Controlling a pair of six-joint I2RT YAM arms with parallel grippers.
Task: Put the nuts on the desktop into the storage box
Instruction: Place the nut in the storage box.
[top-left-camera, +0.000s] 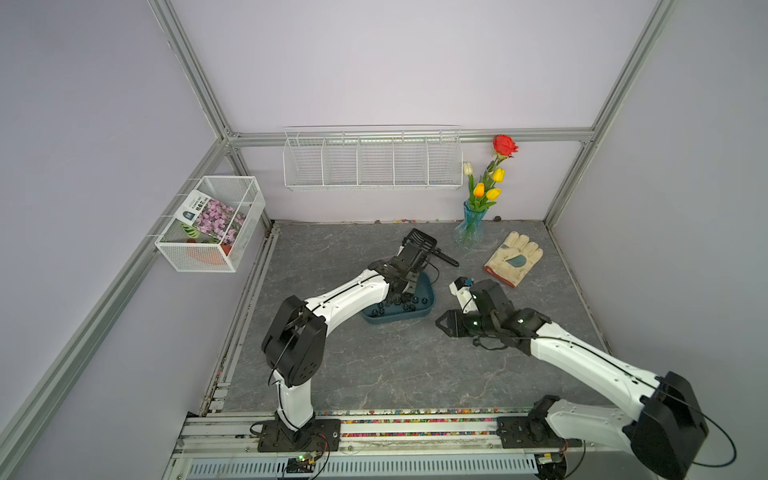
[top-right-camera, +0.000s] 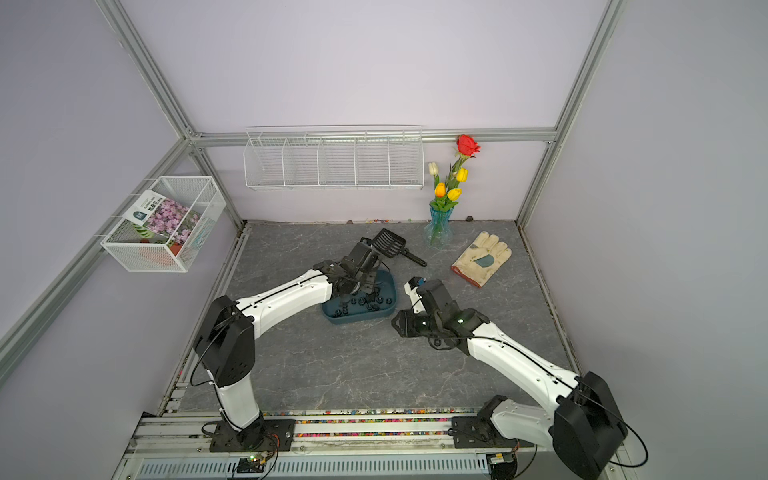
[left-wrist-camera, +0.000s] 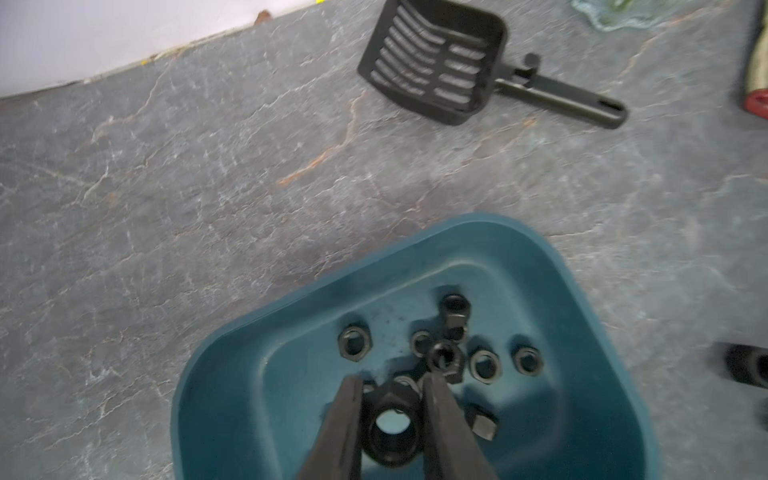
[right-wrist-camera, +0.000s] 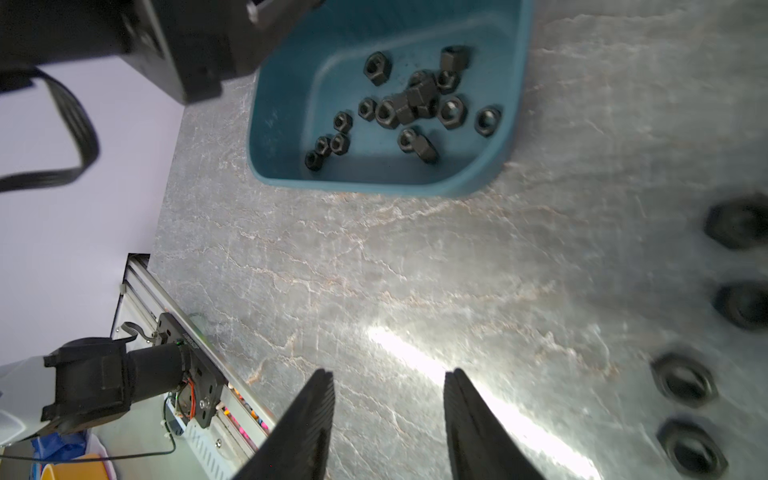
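1. In both top views the left pincer (top-left-camera: 401, 291) hangs right over the teal box (top-left-camera: 415, 318), which sits mid-surface (top-left-camera: 374, 374). A scatter of nuts (top-left-camera: 401, 306) lies on the box floor. The right pincer (top-left-camera: 439, 323) is raised, just beside the box on its right, tips aimed towards it. From up here I can't tell how either pincer's jaws stand. I can't spot a nut on the bare stone either, as the right arm covers that patch. The black scoop (top-right-camera: 388, 240) and the glove (top-right-camera: 482, 257) lie behind, well apart from the action.

2. The left wrist view settles it: the left pincer (left-wrist-camera: 392, 382) is clamped on a single held nut (left-wrist-camera: 390, 436), hole facing the camera. It is held above the inside of the box (left-wrist-camera: 582, 282), with the other nuts lying below and beyond it. So the step in hand is the drop. The next move looks simple: part the jaws. The nut is already inside the rim, and a low release should stop it bouncing out of so shallow a tub.

3. In the right wrist view the right pincer (right-wrist-camera: 388, 374) has its jaws apart with nothing between them, over bare stone near the box. Four loose nuts (right-wrist-camera: 683, 380) lie blurred on the surface, apart from the box. The job is well along but not finished. This arm's next move is to swing over the nearest one, straddle its flats and close.
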